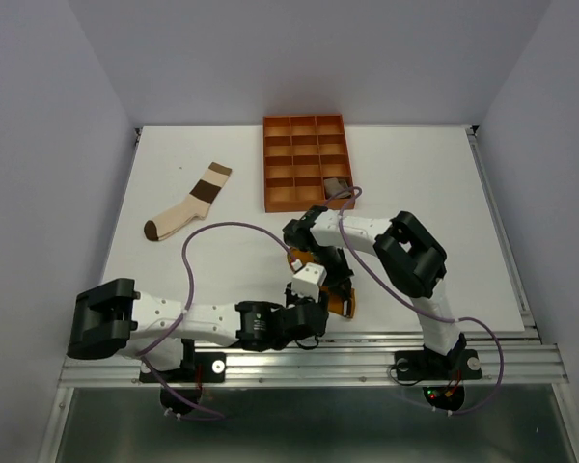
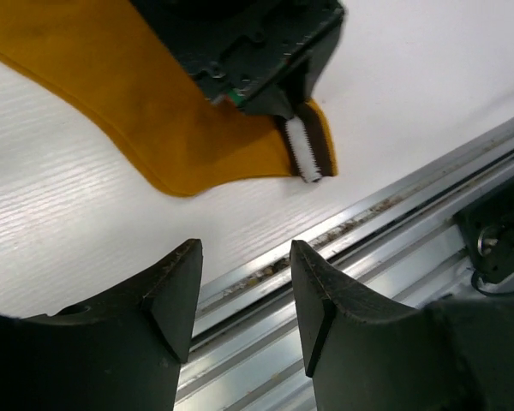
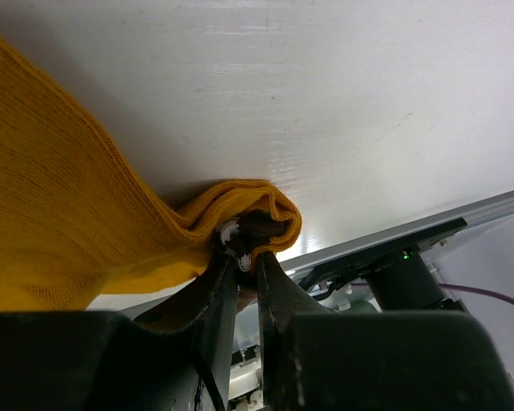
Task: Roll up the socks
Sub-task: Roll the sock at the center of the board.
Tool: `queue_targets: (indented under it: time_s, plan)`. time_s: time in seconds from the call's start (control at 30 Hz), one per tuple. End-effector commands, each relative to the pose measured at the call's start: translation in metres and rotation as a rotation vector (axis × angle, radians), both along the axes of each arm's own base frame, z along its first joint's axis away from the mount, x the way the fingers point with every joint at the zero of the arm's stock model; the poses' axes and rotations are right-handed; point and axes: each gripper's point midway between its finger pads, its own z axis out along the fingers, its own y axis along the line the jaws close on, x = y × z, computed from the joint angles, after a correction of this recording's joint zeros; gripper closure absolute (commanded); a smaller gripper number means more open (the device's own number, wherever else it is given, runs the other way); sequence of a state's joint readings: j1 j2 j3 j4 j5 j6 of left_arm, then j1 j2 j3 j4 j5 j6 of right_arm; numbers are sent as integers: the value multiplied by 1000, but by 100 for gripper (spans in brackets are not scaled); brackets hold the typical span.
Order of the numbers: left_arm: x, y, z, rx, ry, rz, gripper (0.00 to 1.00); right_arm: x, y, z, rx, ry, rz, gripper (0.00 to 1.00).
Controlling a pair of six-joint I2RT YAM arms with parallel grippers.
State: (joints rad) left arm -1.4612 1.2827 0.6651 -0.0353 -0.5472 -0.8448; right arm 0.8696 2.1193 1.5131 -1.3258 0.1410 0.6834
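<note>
- The left gripper [image 2: 246,257] hovers low over the rail [image 2: 368,231] at the near edge of the table [image 2: 68,240]. Its jaws stand moderately apart and hold nothing.
- Just beyond it the mustard sock [image 2: 154,111] lies on the table (close to the near edge, between the two arms).
- The right gripper [image 3: 244,244] is closed tightly on one end of this sock, where the fabric folds over itself. A small brown and white striped piece shows at the pinch; I cannot tell what it is.
- The sock looks light, soft and limp, so I judge that it will sag and unroll if it is let go. The knit seems not slippery. A good place to take hold is the folded end, through all the layers.
- Farther away on the left the cream sock [image 1: 188,207] lies flat and alone.
- At the far side stands the tray [image 1: 266,164]. The taupe sock [image 1: 337,186] sits bundled in a compartment at its near right corner.
</note>
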Motion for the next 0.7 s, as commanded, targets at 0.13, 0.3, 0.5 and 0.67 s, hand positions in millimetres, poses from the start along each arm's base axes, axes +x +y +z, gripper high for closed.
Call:
queue_targets:
  time_s: [0.13,0.3,0.5,0.67]
  plan:
    - [-7,-15,31,-54,-81,40,43,31,71,-49,280,-97,-72,80]
    - [-4,-9,33,-87,-74,86,41,38,94,-54,386,-114,-132,75]
    - [-3,0,31,-125,-43,135,40,47,91,-50,416,-171,-192,67]
    - [0,9,29,-162,-33,157,39,56,101,-42,517,-239,-254,67]
